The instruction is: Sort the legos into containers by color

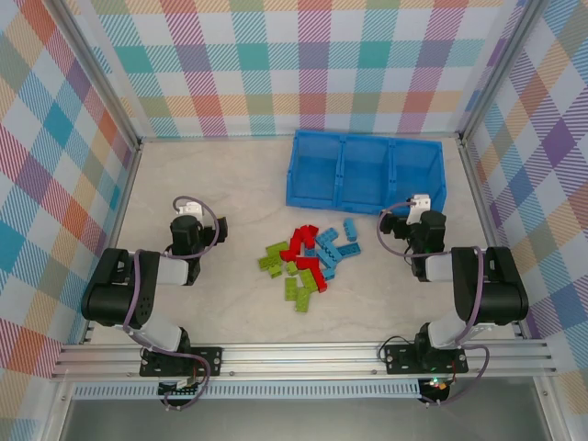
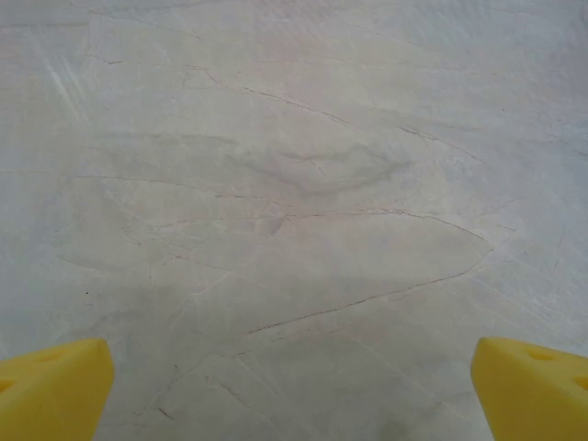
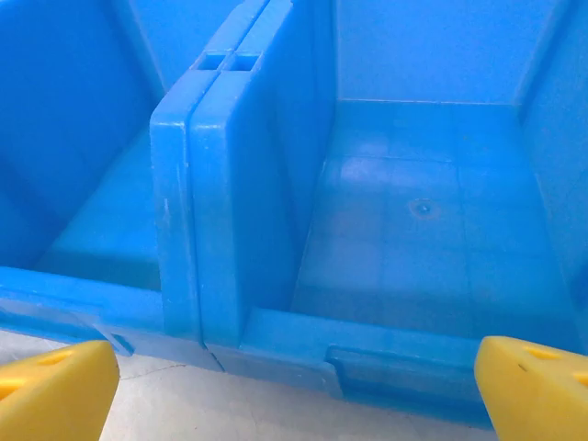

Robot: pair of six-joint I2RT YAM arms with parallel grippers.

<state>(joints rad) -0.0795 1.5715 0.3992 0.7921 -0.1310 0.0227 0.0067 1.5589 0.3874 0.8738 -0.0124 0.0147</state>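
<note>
Yellow wedge-shaped fingertips (image 2: 55, 386) of the left gripper (image 2: 294, 395) are seen spread wide over the bare, pale, marble-veined table (image 2: 294, 165), with nothing held. The right gripper (image 3: 294, 390) is likewise parted and empty, just before the near wall of the containers (image 3: 395, 367), which are moulded in glossy blue plastic with a thick double divider (image 3: 197, 211). The legos (image 1: 310, 260), studded red, green and blue bricks, are heaped mid-table between the arms, apart from the containers. Open surface is left on either side, up to the checked walls (image 1: 55, 138).

three blue containers (image 1: 317, 198), about twenty red, green, blue legos (image 1: 308, 264)
</note>
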